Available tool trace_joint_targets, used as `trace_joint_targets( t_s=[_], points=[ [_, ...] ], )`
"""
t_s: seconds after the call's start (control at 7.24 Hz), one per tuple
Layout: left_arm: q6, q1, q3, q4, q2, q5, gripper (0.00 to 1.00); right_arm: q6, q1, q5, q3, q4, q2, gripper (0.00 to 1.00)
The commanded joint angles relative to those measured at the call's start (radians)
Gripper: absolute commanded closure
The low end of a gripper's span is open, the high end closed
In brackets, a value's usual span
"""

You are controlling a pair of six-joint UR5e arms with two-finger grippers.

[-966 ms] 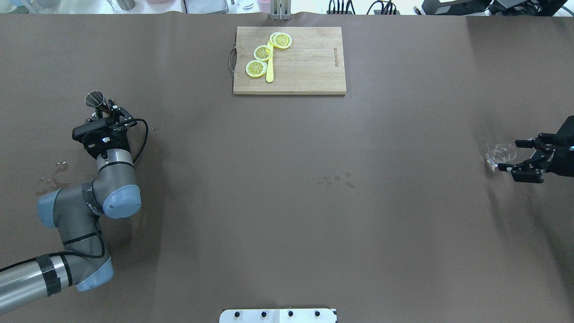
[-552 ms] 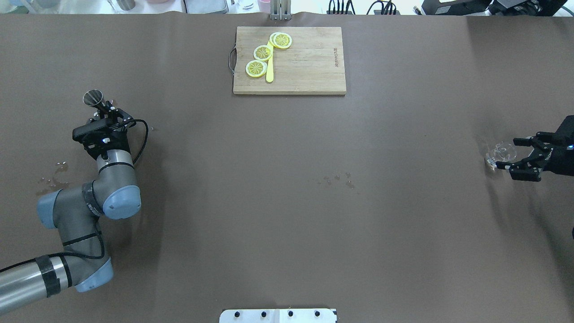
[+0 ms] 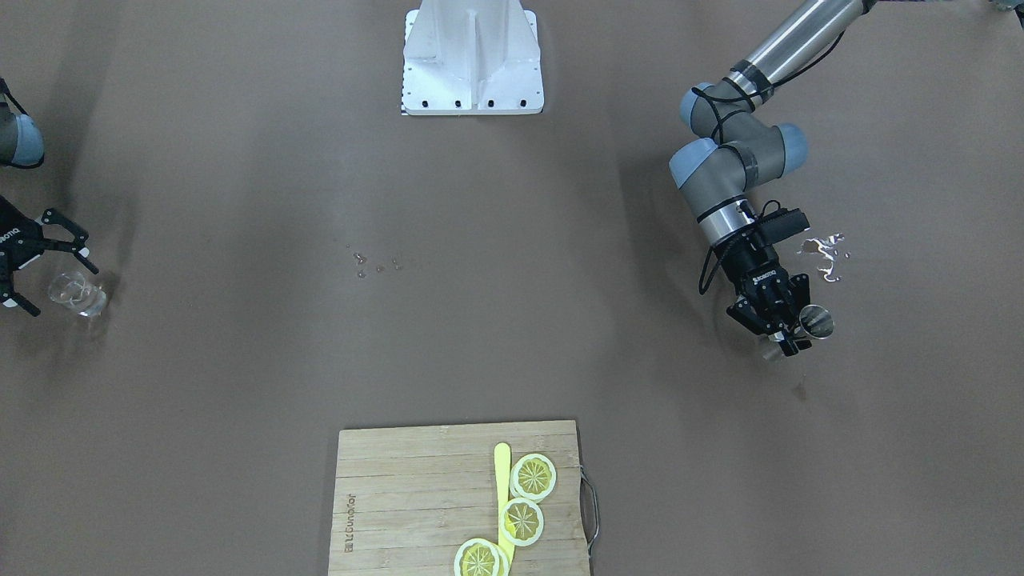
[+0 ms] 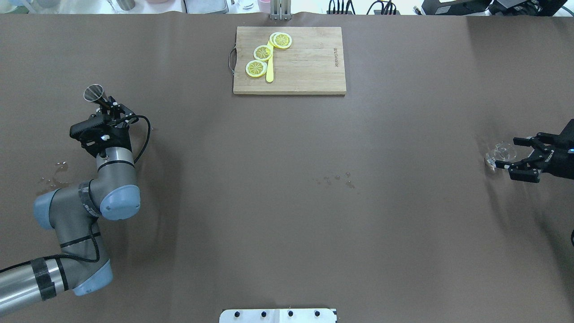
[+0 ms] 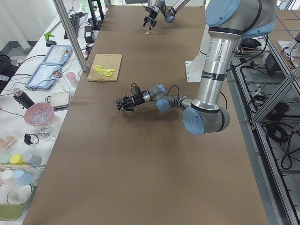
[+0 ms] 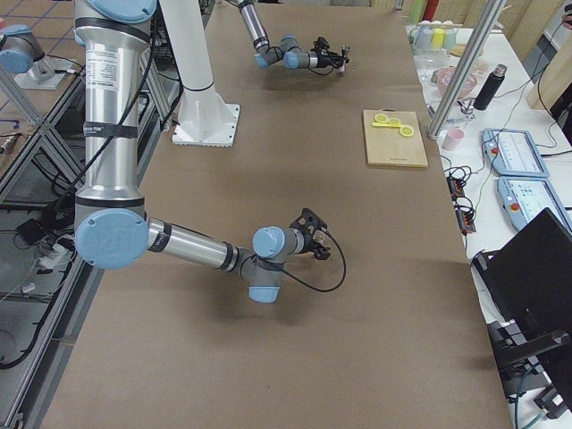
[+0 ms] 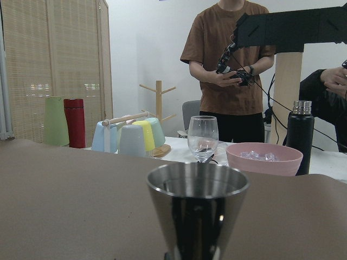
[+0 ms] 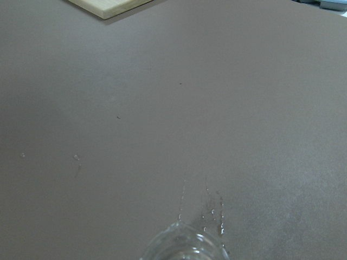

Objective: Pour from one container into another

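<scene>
We see the left gripper pinched on the narrow lower part of the steel cup, out at the left end of the table, well away from everything else. In the left wrist view the steel cup has its long axis upright, wide mouth on top and walls tapering down toward the fingers. From overhead we get the round mouth and part of the tapering side. That wrist view also gives us a person in a brown shirt, a wine glass, a pink bowl and a black bottle beyond the table's edge. At the opposite end, the right gripper is spread wide, with the clear glass standing on the table between its fingers. We cannot tell whether either finger touches it. The front-facing view shows the same glass partly inside the spread fingers. The right wrist view catches just its rim at the bottom edge, with droplets on the table beside it. A cutting board carrying lemon slices lies at the far middle of the table.
</scene>
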Motion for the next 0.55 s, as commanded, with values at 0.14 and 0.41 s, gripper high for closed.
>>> trace_joint_targets(
  t_s=[0.14,0.41],
  points=[
    [0.15,0.022,-0.122,0.004,-0.002,-0.005,1.0,0.002,-0.015,-0.008,-0.009,0.017,0.0,0.0],
    [0.358,0.052,-0.182,-0.018,-0.032,-0.069,1.0,0.001,-0.021,-0.024,-0.021,0.019,0.003,0.03]
  ],
)
